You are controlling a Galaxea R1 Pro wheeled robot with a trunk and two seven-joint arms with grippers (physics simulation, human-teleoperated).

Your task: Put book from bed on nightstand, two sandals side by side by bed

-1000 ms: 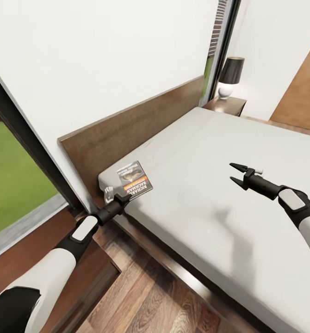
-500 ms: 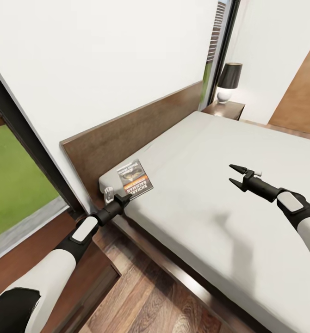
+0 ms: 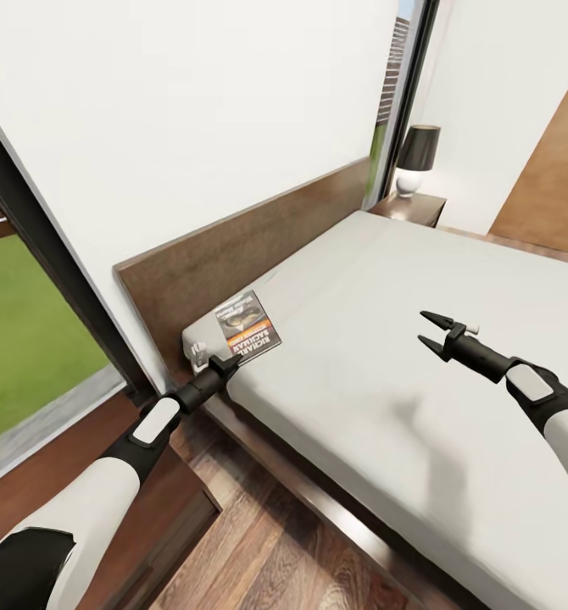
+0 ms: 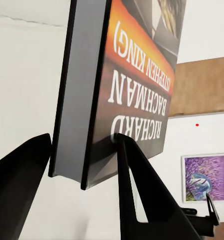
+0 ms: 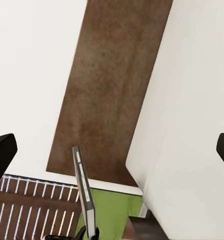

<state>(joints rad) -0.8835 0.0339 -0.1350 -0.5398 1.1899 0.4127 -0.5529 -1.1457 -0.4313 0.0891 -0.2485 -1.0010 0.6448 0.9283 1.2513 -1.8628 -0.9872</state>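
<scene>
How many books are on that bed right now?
0. The book is held up off the bed, with the left pincer closed on its edge. Nothing lies on the visible mattress, though part of the bed is out of frame.

White arms, pointed black grippers.

Mattress [image 3: 386,339] open around right claw [image 3: 431,330]; headboard [image 3: 233,254] blocks behind book [image 3: 248,326].
</scene>
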